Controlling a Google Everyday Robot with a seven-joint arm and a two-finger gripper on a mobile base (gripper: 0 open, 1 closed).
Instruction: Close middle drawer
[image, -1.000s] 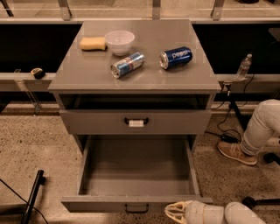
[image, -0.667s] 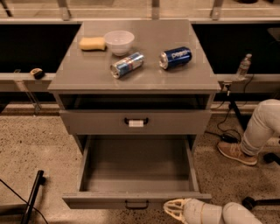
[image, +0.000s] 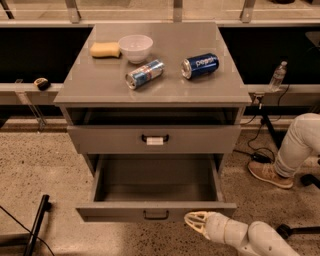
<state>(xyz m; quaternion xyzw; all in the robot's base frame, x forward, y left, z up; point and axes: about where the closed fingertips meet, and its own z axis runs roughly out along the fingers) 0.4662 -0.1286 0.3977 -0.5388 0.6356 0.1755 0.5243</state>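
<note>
The middle drawer (image: 115, 212) is plain grey inside and out, its small handle (image: 156, 215) black. The drawer above (image: 100, 140) is the same grey, with a white label (image: 155, 141). On the grey table (image: 95, 87) lie a yellow sponge (image: 105, 49) at far left, a white bowl (image: 135, 47), a silver can (image: 144, 74) marked blue and red, and a blue can (image: 200, 65) with white lettering. The cream end effector (image: 197, 223) sits near right, just beside the drawer front, over speckled beige floor (image: 40, 165).

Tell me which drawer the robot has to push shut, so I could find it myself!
Look at the grey cabinet with a white bowl on top. Under its shut top drawer is the middle drawer, pulled far out, with the gripper low by its front right corner. Its black handle is plain, while the top drawer's handle bears a white label.
</note>
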